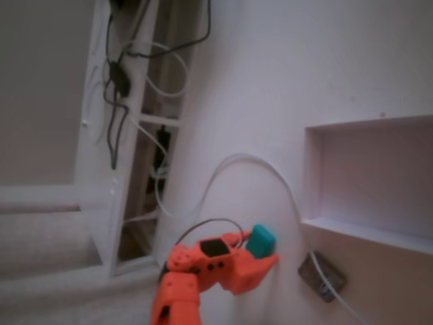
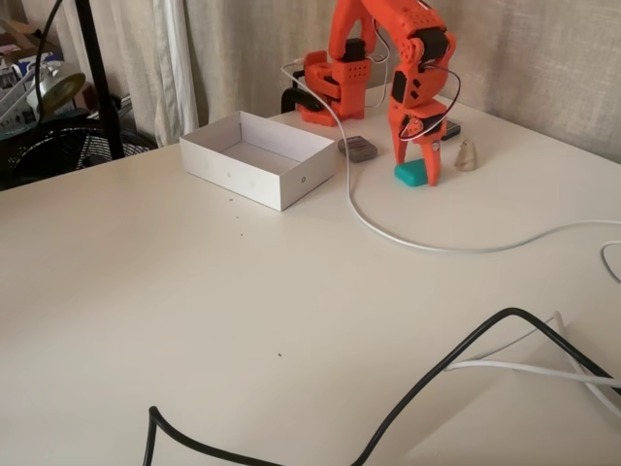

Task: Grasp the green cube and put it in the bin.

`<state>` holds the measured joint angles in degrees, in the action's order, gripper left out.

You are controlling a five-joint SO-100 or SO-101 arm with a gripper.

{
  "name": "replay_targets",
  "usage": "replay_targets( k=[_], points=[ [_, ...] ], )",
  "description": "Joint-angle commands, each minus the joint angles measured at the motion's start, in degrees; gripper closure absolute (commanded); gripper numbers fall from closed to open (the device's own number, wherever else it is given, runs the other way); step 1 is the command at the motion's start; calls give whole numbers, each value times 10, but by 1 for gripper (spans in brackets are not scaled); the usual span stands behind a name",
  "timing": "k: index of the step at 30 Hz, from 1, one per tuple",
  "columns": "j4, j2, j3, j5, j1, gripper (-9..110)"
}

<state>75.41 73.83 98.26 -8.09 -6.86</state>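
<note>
Two views show my reach. In a fixed view from high up, blurred and tilted, my orange arm (image 1: 179,291) comes in from the bottom edge, and my pincer (image 1: 265,261) lies against the green cube (image 1: 260,240), which sits on the white table (image 1: 270,81) just above my jaw in the picture. A thin white cable (image 1: 233,162) loops over the table above the cube and runs down past a dark grey-brown device (image 1: 322,275) just to the right of my pincer. The bin (image 1: 372,183) shows as a white recess on the right side, with the device between it and me. A white frame with dark wires (image 1: 118,81) stands on the left.

In a fixed view from across the table, my pincer (image 2: 423,175) points straight down with the green cube (image 2: 411,173) at its tip, the block resting on the table (image 2: 243,320). It is teal, small, smooth-faced and round-cornered. I cannot tell from either picture whether my jaws press it or only stand beside it. The bin (image 2: 254,175), a shallow white box, lies to the left, near but apart; the grey device (image 2: 357,149) sits between it and the cube. A small beige lump (image 2: 467,155) stands just right of my pincer. The white cable (image 2: 408,238) curves across the table, and a black cable (image 2: 427,374) crosses the near edge.
</note>
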Motion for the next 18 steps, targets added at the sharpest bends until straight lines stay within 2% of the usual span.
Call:
replay_targets(
  k=[1,12,14,18],
  points=[
    [-3,-4,-10,-2,2,79],
    [1,-4,-4,-3,6,99],
    [-1,-1,-4,-3,5,110],
    [-10,14,-4,-3,1,110]
  ],
)
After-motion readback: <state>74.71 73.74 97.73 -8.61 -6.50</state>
